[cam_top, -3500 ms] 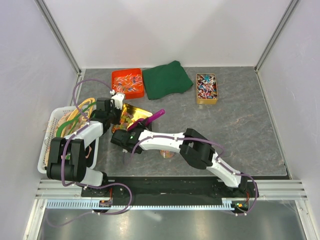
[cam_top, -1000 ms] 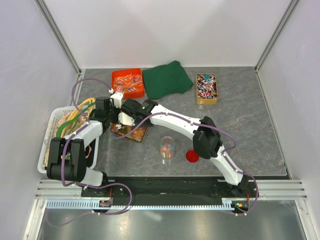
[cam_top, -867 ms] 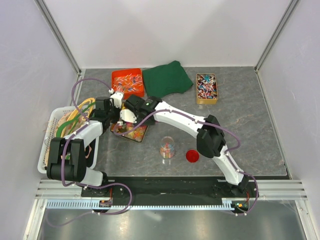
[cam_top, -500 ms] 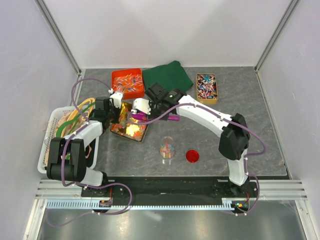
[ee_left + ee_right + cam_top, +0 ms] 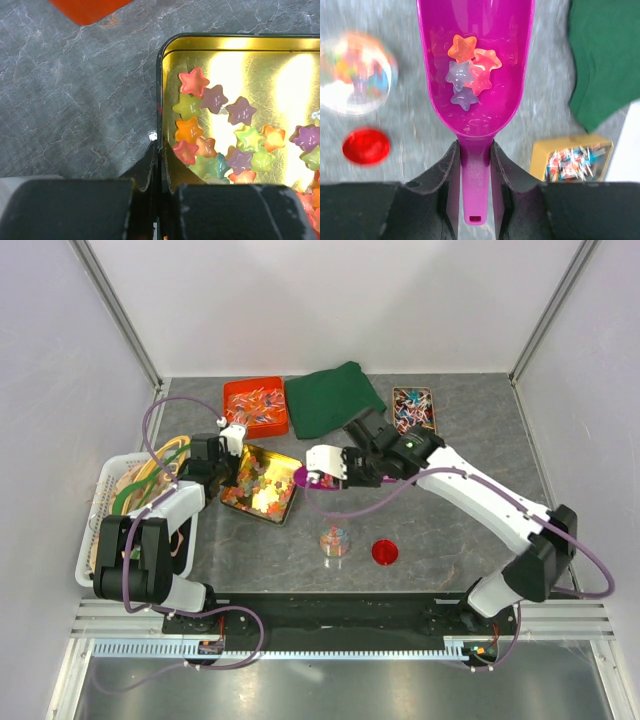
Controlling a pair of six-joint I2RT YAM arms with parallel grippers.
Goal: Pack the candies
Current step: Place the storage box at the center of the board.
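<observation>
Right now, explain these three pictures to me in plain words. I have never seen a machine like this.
These are two robot arms bolted at the near edge of a table. One picture looks down from above; the other two come from a camera on each wrist. The left pincer is shut on the rim of a gold tin holding loose star candies. The right pincer grips a purple scoop carrying a few stars above the table. Also there: a small clear jar partly filled with candies, a red lid beside it, an orange tray, a green cloth, a box of wrapped sweets, and a white basket at the left edge.
</observation>
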